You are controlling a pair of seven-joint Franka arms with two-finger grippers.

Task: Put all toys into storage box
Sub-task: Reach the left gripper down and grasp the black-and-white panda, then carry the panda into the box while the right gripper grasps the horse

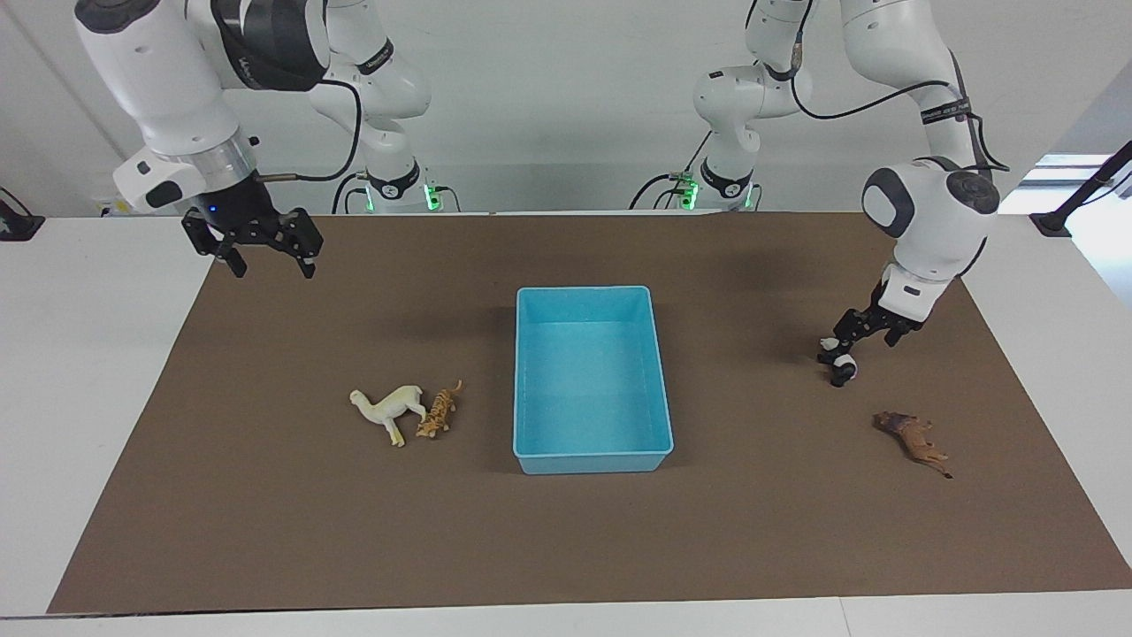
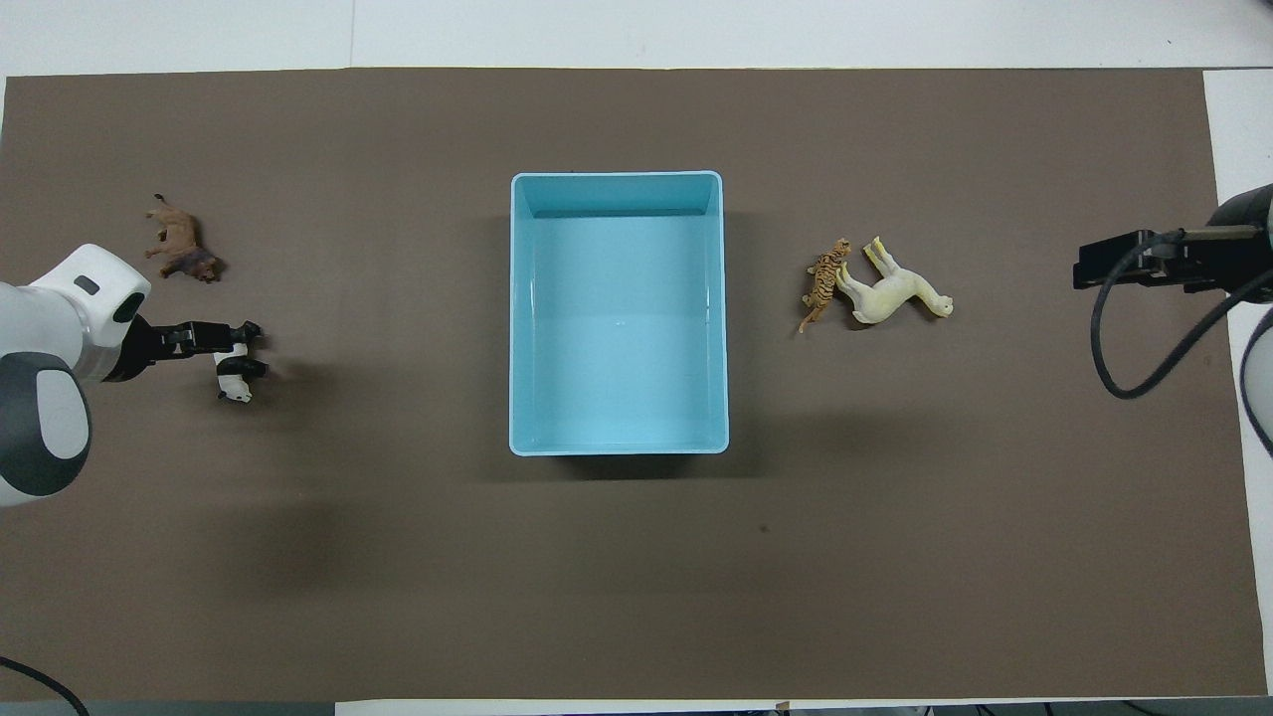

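Panda [image 1: 838,361] first: the left gripper [image 1: 851,347] is open above the black-and-white toy, toward the left arm's end of the bench. From there the blue storage box [image 1: 654,372] lies sideways toward the bench's middle, its long axis running away from the robots, nothing in it yet. Waiting, the right gripper [image 1: 265,252] hangs high with fingers spread over the bench corner nearest its base. Farther out, the lion [image 1: 913,435] lies on its side beyond the panda; the llama [image 1: 391,409] and tiger [image 1: 439,413] lie touching near the right arm's end.
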